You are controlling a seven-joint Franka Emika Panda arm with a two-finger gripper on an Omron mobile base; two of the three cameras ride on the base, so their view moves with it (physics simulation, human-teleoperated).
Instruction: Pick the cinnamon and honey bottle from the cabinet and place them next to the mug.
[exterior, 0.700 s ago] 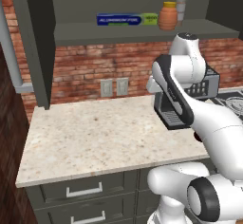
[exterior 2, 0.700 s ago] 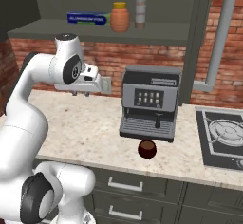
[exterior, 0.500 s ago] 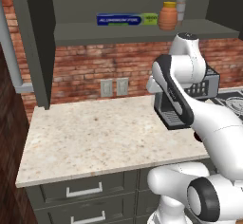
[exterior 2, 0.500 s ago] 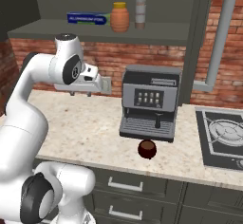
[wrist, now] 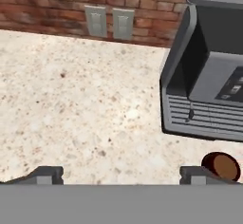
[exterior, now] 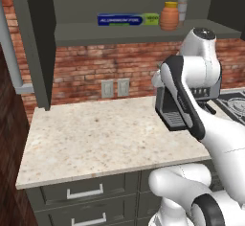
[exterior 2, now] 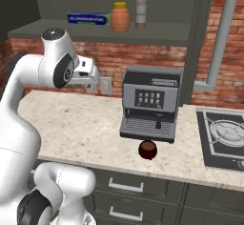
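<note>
On the cabinet [exterior 2: 157,34] shelf the orange honey bottle [exterior 2: 120,17] with its yellow lid stands beside the slim greyish cinnamon [exterior 2: 140,13] shaker. From the left base view the honey bottle [exterior: 169,16] and cinnamon [exterior: 182,7] sit at the right end of the cabinet [exterior: 76,31] shelf. The dark reddish-brown mug [exterior 2: 147,149] rests on the counter in front of the coffee machine, and the mug [wrist: 222,166] shows at the hand view's lower right. My gripper [wrist: 121,174] hangs open and empty over the counter, well below the shelf, with its fingertips [wrist: 46,173] wide apart.
A long blue foil box [exterior 2: 86,18] lies on the shelf left of the honey bottle. A grey coffee machine [exterior 2: 151,102] stands on the speckled counter [exterior 2: 76,124], with a stove [exterior 2: 224,136] to its right. Two wall outlets [wrist: 109,23] sit on the brick backsplash.
</note>
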